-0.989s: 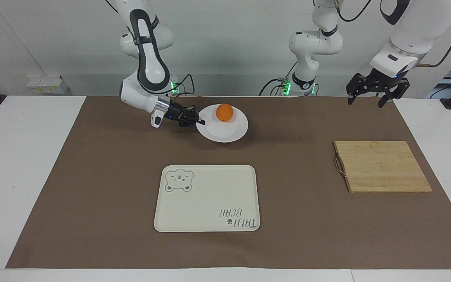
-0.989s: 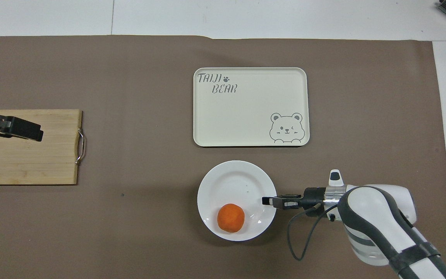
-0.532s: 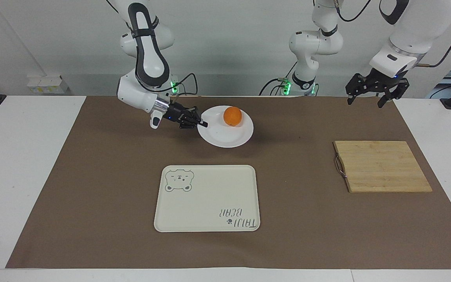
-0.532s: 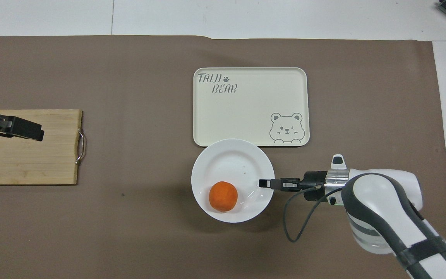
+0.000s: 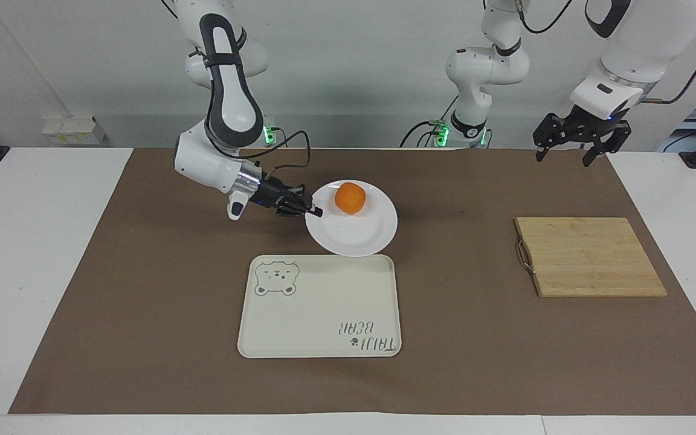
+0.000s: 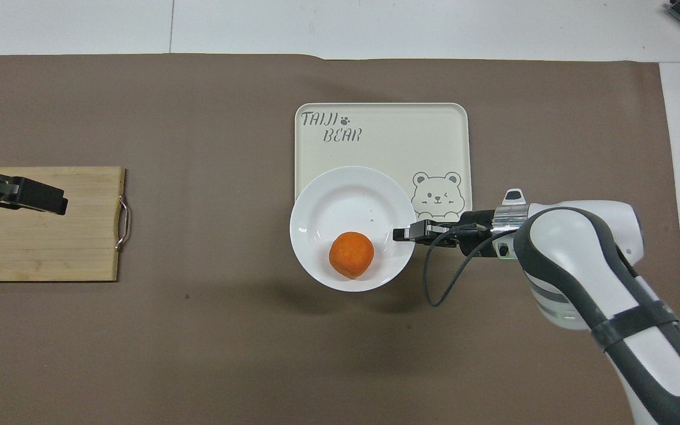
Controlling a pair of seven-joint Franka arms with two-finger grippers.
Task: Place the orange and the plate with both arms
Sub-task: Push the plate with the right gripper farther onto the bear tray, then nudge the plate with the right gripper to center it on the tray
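1. The left gripper [image 6: 51, 200] shows only one dark fingertip in the overhead view — the rest runs off the picture's edge.
2. The cutting board [image 6: 42, 224] is cut off at that same edge.
3. The plate [image 6: 340, 195] hides part of the tray [image 6: 387, 136] from above.
4. The right gripper [image 5: 316, 212] pinches the plate's rim — its fingertips are too small to separate.

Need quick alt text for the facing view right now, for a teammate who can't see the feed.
The right gripper pinches the rim of a white plate carrying an orange, held up in the air by the cream bear tray. The left gripper waits open, raised by the wooden cutting board.
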